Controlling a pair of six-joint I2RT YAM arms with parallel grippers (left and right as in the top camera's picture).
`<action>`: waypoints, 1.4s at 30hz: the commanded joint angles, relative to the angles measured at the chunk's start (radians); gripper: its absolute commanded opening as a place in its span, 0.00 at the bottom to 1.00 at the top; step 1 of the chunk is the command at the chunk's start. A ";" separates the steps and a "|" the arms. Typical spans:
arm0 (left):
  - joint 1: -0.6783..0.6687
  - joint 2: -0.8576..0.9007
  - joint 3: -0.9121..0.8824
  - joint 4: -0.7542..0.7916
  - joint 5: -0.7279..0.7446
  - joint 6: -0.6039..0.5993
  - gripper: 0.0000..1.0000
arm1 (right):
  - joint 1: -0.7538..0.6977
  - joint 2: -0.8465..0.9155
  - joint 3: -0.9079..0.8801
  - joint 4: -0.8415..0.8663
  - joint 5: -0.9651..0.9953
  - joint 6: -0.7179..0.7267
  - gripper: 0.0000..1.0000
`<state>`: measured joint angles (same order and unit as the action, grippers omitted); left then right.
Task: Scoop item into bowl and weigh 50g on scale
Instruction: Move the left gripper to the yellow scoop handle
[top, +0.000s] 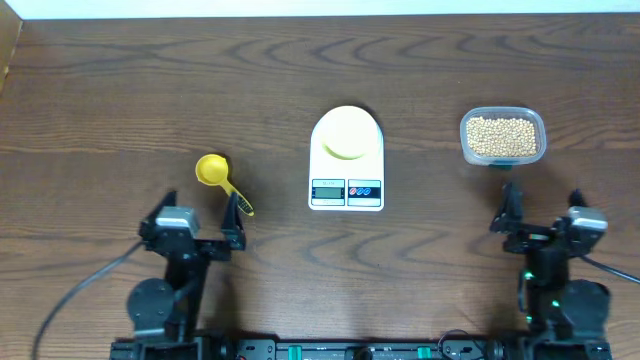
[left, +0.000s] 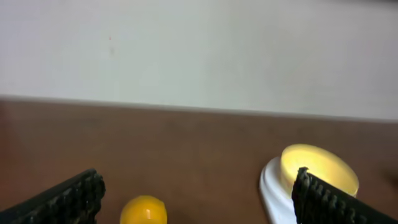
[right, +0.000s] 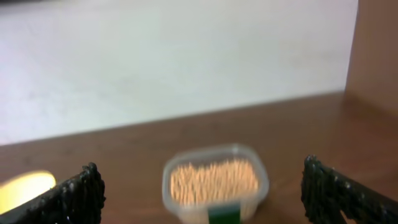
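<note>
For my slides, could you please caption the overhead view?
Before scooping: bowl on scale, yellow scoop left, tub of beans right, left gripper and right gripper open.

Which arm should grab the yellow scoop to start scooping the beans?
Left, most likely. The scoop lies just ahead of the open left gripper, its handle beside one finger. The right gripper faces the tub of beans, with the scale between it and the scoop.
</note>
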<state>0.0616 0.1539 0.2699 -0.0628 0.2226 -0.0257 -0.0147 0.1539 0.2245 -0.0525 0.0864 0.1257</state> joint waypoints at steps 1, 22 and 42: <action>-0.003 0.152 0.216 0.012 -0.033 0.018 0.98 | -0.004 0.117 0.188 -0.026 0.013 -0.056 0.99; 0.001 0.904 0.993 -0.721 -0.134 0.005 0.98 | -0.004 1.104 1.080 -0.652 -0.436 0.016 0.99; 0.095 1.518 0.993 -0.727 -0.250 -0.110 0.98 | 0.039 1.247 1.080 -0.573 -0.584 0.165 0.99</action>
<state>0.1535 1.6352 1.2514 -0.7998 -0.0452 -0.1207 0.0002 1.4048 1.2819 -0.6205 -0.4797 0.2729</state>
